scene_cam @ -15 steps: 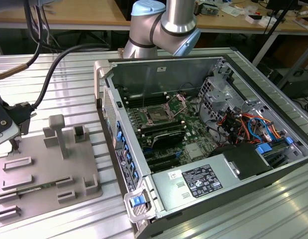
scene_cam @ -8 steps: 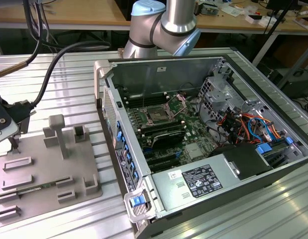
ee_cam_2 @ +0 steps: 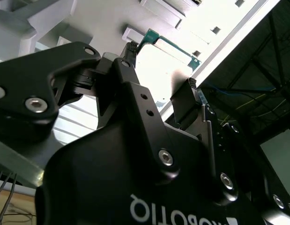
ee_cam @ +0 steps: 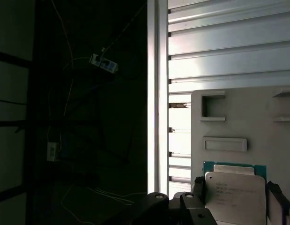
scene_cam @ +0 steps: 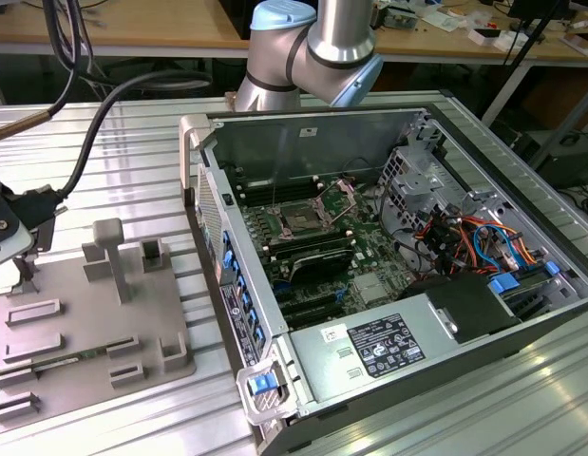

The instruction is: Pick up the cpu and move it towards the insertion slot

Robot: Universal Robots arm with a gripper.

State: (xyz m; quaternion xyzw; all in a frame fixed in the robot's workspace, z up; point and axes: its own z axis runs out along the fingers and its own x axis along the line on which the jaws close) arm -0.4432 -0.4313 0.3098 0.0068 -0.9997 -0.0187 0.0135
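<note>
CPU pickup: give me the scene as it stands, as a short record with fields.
object: cpu, silver top on a green board, over the grey tray
tool: gripper, right at the cpu
lift: the cpu is held and raised off the tray
goal: insertion slot, inside the open computer case, dark centre exposed
gap: tray stands outside the case, on the exterior view's left
progress: cpu not yet at the slot
</note>
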